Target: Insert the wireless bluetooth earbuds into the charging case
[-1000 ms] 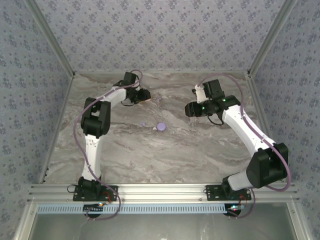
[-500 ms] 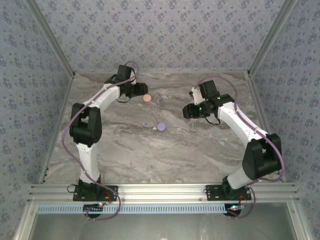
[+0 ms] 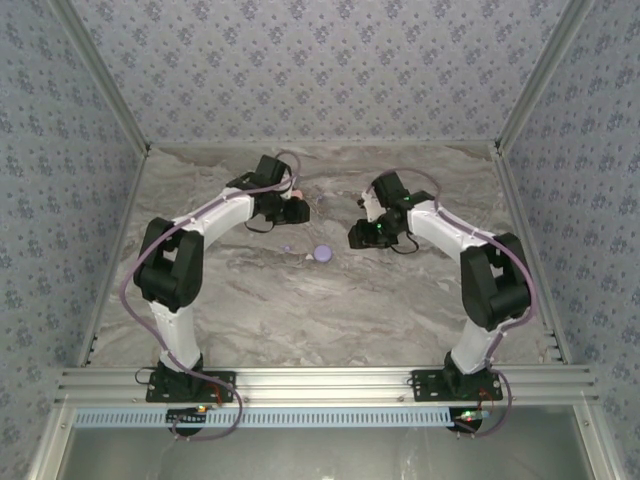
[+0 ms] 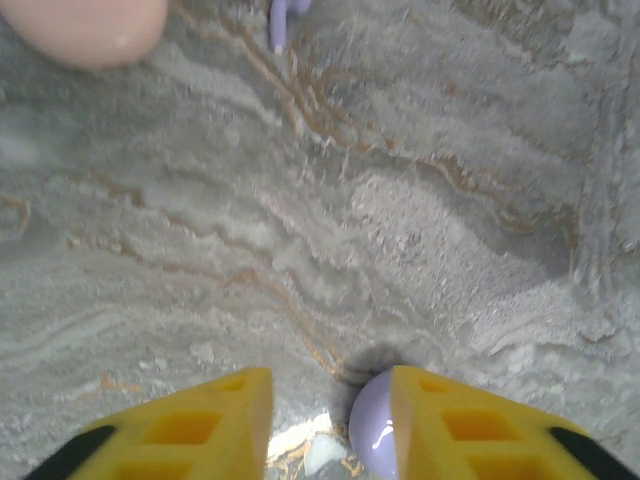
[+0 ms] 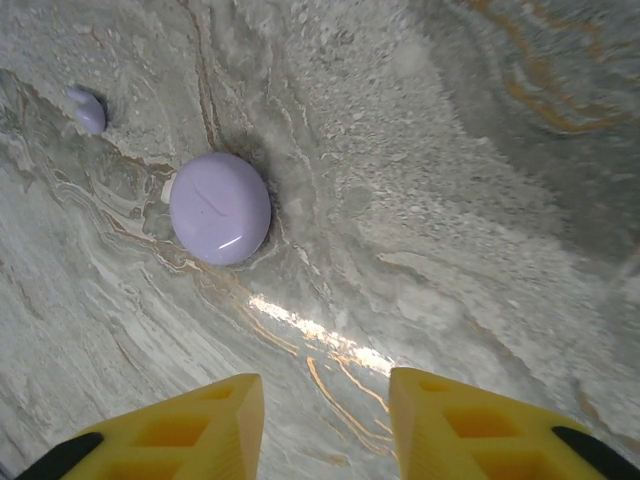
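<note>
- The right gripper (image 5: 322, 388) hangs over the marble table (image 5: 480, 150). Its yellow fingers are spread apart and nothing is between them.
- The lilac disc (image 5: 220, 208), which I judge to be a closed charging case, lies ahead of this gripper. It is to the left of the line of the fingers and apart from them.
- A pale patch of the marble touches the left edge of that disc. A lilac earbud (image 5: 88, 110) lies further left and further ahead, near the disc but not touching it. It looks oblong and a little slanted, but it is too small to tell its axis surely.
- The left gripper (image 4: 330, 378) is also spread wide and empty. In its wrist view the lilac disc shows low between the fingers, just beside the right one, with the pale marble patch next to it.
- In the top view the left gripper is the nearer one to the lilac earbud. For the right gripper, the disc lies between it and this bud.
- The salmon-pink disc (image 4: 80, 25) sits in the far corner of the left wrist view. A second lilac earbud (image 4: 283, 20) is near it, cut by the picture's edge.
- Both discs look shut, so I think a lid must be opened before any bud can go in. The buds are tiny and may slide on the smooth marble.
</note>
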Available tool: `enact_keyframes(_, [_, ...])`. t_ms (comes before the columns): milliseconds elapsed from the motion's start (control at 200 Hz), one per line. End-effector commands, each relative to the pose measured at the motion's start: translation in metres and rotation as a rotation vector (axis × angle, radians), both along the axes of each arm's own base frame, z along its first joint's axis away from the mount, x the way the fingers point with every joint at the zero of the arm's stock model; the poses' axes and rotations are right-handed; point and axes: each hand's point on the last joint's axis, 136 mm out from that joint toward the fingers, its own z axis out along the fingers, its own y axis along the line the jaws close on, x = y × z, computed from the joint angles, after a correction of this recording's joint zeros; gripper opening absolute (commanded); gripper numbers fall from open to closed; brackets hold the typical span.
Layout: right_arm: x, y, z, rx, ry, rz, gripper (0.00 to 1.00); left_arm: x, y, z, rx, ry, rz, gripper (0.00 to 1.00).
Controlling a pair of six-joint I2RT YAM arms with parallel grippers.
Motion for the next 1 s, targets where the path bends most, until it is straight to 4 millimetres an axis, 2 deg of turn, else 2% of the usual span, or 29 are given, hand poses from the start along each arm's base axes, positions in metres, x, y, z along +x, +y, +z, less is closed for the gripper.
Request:
enact_keyframes(0, [0.003,0.019,-0.006,0.031,0.034,-0.014,0.35,-0.008,-0.002,0.002,0.004,0.021,-0.006,0.27])
enact_keyframes(95, [0.002,0.025,-0.019,0.011,0.065,-0.039,0.31,-0.014,-0.001,-0.009,0.028,0.053,-0.008,0.2])
enact_keyframes(225, [0.002,0.035,-0.033,0.002,0.092,-0.052,0.28,-0.021,-0.005,-0.02,0.045,0.079,-0.033,0.16])
enact_keyframes(440, [0.006,0.045,-0.045,-0.015,0.116,-0.075,0.23,-0.028,-0.015,-0.039,0.016,0.147,-0.044,0.11])
enact_keyframes(620, [0.009,0.047,-0.051,-0.032,0.127,-0.084,0.21,-0.031,-0.019,-0.049,0.026,0.175,-0.048,0.09])
enact_keyframes(730, [0.011,0.046,-0.055,-0.043,0.136,-0.093,0.2,-0.036,-0.019,-0.055,0.035,0.197,-0.05,0.02])
enact_keyframes(999, [0.013,0.05,-0.059,-0.039,0.148,-0.092,0.2,-0.049,-0.024,-0.065,0.046,0.239,-0.081,0.02])
